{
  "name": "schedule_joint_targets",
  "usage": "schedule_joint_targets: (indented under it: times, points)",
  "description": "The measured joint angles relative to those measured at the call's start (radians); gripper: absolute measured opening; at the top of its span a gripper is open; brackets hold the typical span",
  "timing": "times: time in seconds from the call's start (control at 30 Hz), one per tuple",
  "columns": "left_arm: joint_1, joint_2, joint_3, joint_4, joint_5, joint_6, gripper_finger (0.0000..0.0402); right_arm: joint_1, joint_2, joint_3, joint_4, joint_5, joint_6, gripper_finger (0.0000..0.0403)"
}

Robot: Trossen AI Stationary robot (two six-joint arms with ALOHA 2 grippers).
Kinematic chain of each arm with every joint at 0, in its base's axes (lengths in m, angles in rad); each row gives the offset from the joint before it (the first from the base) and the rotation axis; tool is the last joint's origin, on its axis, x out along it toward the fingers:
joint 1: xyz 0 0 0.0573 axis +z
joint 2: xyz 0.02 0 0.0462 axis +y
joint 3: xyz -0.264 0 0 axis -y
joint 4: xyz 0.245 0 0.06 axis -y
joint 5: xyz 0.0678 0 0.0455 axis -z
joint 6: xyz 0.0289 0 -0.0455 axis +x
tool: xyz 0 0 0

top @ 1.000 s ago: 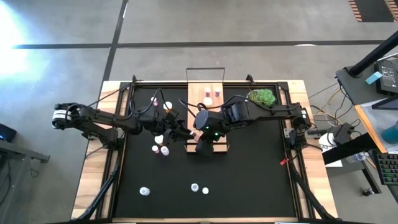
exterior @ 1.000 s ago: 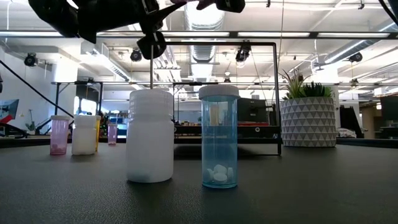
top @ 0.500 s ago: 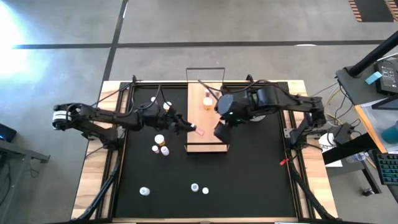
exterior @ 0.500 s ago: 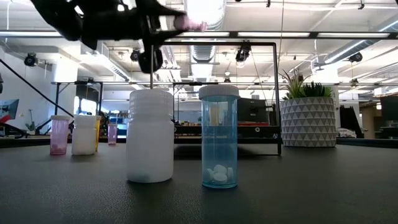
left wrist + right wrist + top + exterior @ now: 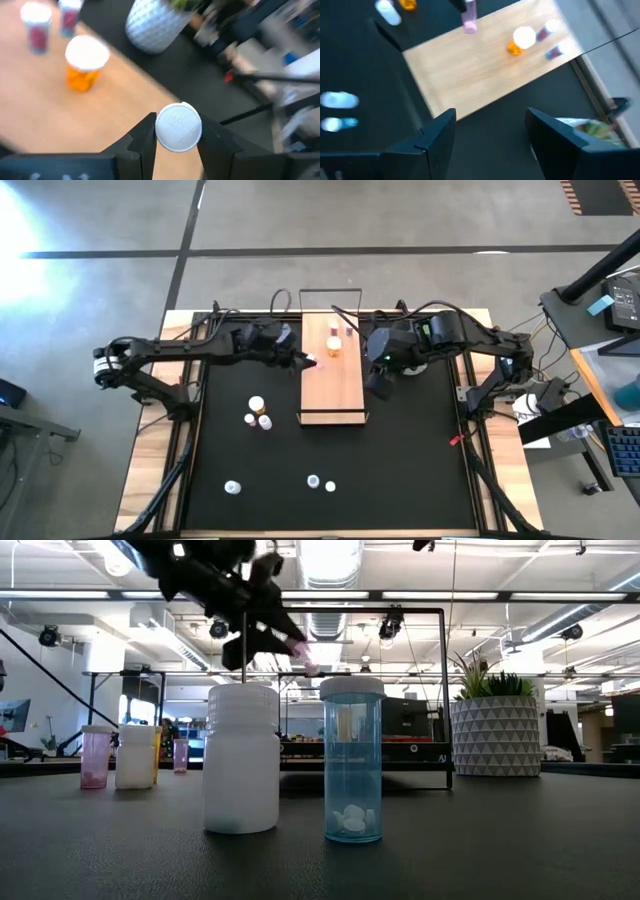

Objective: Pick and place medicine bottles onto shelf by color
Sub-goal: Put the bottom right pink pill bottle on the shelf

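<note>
The light-wood shelf [image 5: 332,385] lies on the black mat at the middle far side. On its far end stand an orange bottle [image 5: 333,345] and two small pink bottles [image 5: 348,332]. My left gripper [image 5: 303,359] is above the shelf's left edge, shut on a pink bottle [image 5: 313,362]. That bottle also shows in the right wrist view [image 5: 469,20]. My right gripper [image 5: 380,386] hangs open over the mat, right of the shelf, with nothing between its fingers [image 5: 437,135]. My left gripper pinches the pink bottle's white cap [image 5: 178,126] by its sides between the two fingers. The fingers come from the table's left, slanting down. The pink body [image 5: 303,653] sticks out past the fingertips along their line, tilted and clear of the shelf.
Three bottles [image 5: 257,412] stand on the mat left of the shelf. Three more [image 5: 313,481] stand near the front edge; the low view shows a white one [image 5: 241,757] and a blue one [image 5: 352,760] close up. A potted plant [image 5: 495,730] stands far right, under my right arm.
My left gripper has carried the pink bottle toward the far edge along the shelf's left side and has tipped from nearer level to slanting more steeply down. My right gripper has drawn away from the shelf's near end, up and toward the table's right edge.
</note>
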Motion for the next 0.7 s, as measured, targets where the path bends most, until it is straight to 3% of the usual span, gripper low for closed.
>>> schedule_joint_targets:
  times: [0.17, 0.4, 0.7]
  points:
    - [-0.001, 0.099, 0.101, -0.148, -0.102, 0.027, 0.0105, -0.026, -0.002, 0.000, -0.006, 0.037, -0.070, 0.0226]
    - [-0.004, 0.235, 0.207, -0.219, -0.133, 0.074, 0.0105, -0.073, -0.004, 0.000, -0.005, 0.037, -0.153, 0.0226]
    - [-0.039, 0.285, 0.340, -0.383, -0.305, 0.226, 0.0105, -0.115, -0.009, 0.000, -0.005, 0.037, -0.203, 0.0226]
